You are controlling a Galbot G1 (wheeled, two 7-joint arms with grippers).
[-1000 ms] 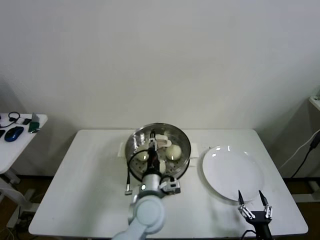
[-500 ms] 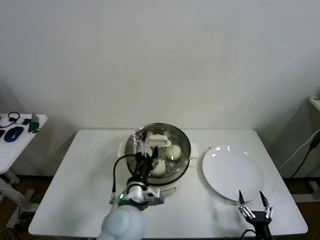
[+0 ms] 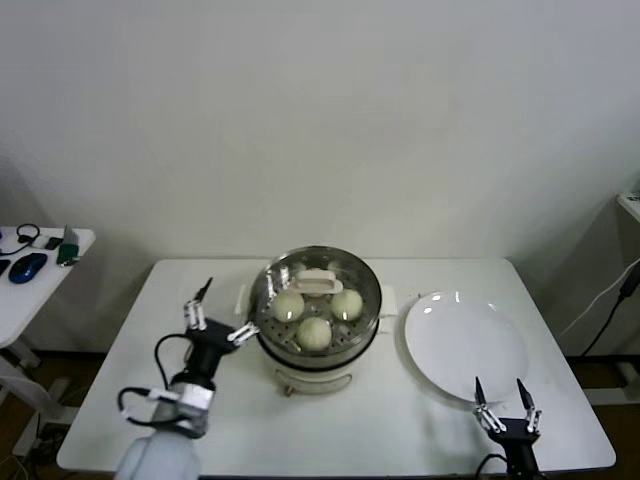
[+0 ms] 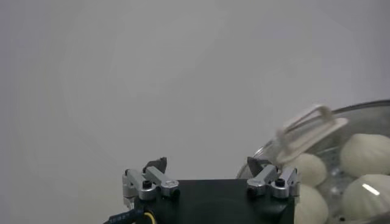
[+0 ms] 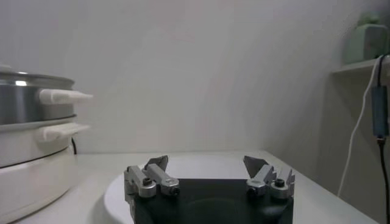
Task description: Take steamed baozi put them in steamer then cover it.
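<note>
Steamed baozi (image 3: 314, 333): four are seen through the glass inside the steamer, set close together on its perforated tray; the fourth is partly hidden under the lid handle in the head view.
Cover (image 3: 316, 283): the clear glass lid is seated on the pot, its cream-white handle at the centre, above the buns.
Steamer (image 3: 340, 362): the shiny steel pot on its white base is placed at mid-table, nearer the back edge, just left of the plate.
Left gripper (image 3: 215, 316): held over the table just beside the steamer's left side, fingers spread apart, nothing between them; in the left wrist view the lid handle is seen beyond one fingertip.
Right gripper (image 3: 506, 403): parked at the table's near right edge, by the plate's near rim, fingers apart and empty.
Plate (image 3: 465, 345): flat, white, laid right of the steamer.
Table (image 3: 150, 340): white; everything above is carried on it.
</note>
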